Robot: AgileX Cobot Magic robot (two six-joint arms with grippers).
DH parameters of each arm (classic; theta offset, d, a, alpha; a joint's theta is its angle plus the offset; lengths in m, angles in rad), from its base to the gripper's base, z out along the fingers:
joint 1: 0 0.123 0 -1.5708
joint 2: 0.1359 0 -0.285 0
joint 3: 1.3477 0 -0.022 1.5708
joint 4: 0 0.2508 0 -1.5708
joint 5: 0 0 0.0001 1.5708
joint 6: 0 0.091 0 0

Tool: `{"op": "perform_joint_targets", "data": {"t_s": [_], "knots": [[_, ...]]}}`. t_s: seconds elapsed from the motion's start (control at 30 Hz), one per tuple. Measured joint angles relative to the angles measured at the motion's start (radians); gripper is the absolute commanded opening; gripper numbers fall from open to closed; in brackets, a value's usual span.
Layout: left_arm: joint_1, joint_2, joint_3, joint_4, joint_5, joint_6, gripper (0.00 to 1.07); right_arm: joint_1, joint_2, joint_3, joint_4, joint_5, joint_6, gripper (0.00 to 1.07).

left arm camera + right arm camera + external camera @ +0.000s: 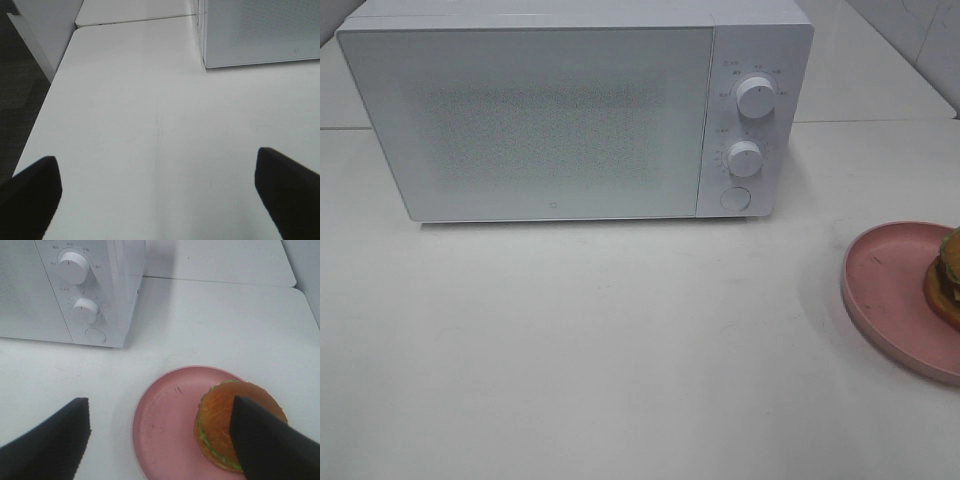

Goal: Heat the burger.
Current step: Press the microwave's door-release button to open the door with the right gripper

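The left fingers (30, 195) are spread wide above bare white worktop (620, 380), holding nothing, with a faint scratch line running across the surface between them. The right fingers (265, 440) are also spread wide and grip nothing. In the right wrist view one of them lies across part of the burger (217, 415), and whether it touches the bun cannot be told. From the high camera the burger (947, 275) sits at about 3 o'clock, cut off by the picture's edge, showing its brown bun and a green rim of lettuce. It rests on the far-right part of a round pink plate (885, 275), whose bare surface carries a few dark specks. The plate lies flat on the worktop, well apart from the white microwave (550, 110) at 12 o'clock. The microwave's door is shut, a pale speckled panel filling most of its front. Its control strip is on the side nearer the plate, at about 1 o'clock, with an upper dial (756, 97), a lower dial (744, 158) and a round button (734, 198) below them. Small markings ring both dials but are too fine to read, and a tiny mark low on the door is equally illegible. Behind the microwave a seam crosses the worktop, and pale tiles show at 2 o'clock.
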Motion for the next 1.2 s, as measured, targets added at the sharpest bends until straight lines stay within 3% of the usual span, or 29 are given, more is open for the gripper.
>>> {"op": "perform_joint_targets", "data": {"t_s": [0.63,0.8,0.93,1.13,1.2], "knots": [[0.000,0.000,0.000,0.000,0.000,0.000,0.98,0.000,0.334,0.000,0.003,-0.392,0.025,0.76],[0.000,0.000,0.000,0.000,0.000,0.000,0.98,0.000,0.469,0.035,0.003,-0.673,0.025,0.76],[0.000,0.000,0.000,0.000,0.000,0.000,0.98,0.000,0.520,0.061,0.007,-0.788,0.025,0.76],[0.000,0.000,0.000,0.000,0.000,0.000,0.98,0.040,0.607,0.109,0.124,-0.988,-0.081,0.76],[0.000,0.000,0.000,0.000,0.000,0.000,0.98,0.098,0.657,0.141,0.240,-1.096,-0.177,0.76]]}}
